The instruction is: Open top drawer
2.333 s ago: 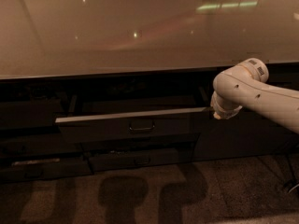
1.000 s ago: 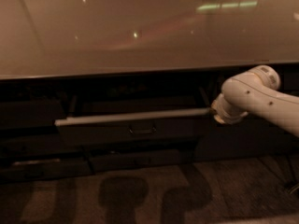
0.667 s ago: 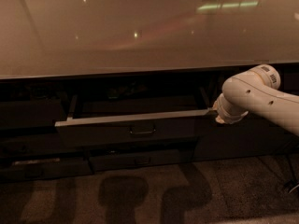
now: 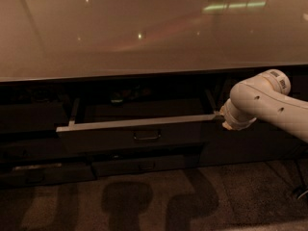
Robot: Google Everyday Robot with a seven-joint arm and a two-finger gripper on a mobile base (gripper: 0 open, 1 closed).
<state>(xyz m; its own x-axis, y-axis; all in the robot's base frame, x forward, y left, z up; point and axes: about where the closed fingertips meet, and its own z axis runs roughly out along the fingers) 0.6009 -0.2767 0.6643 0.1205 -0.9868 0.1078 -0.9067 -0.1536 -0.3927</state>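
Starting at the near edge, you have a dark speckled floor (image 4: 231, 196) carrying soft rounded shadows (image 4: 126, 196). Just above it, a narrow lower drawer front (image 4: 144, 166) sits beneath the top drawer, with a small handle at its middle.

The top drawer (image 4: 106, 139) stands pulled part-way out of the cabinet. Its dark front hangs forward of the fronts around it, and its pale top edge runs level from left to right. Its small loop handle (image 4: 147, 135) is centred on the front.

Your robot arm (image 4: 269, 102) enters from the right, white and jointed, with its wrist end level with the drawer's top edge. The claw (image 4: 224, 119) is at the right end of that edge, at the drawer's front corner. Whether it touches the corner or sits just beside it cannot be settled. The wrist hides most of it, but the claw is shut; you cannot tell whether it is holding anything.

Behind the front, the left side rail (image 4: 74, 111) and the right side rail (image 4: 210, 100) run back into the dark opening. The interior is dim. A few small shapes (image 4: 116, 98) at the back are too dark to identify.

Farthest off, the counter (image 4: 144, 37) spans the full width above the drawers. Its glossy pale surface shows light reflections (image 4: 233, 6).
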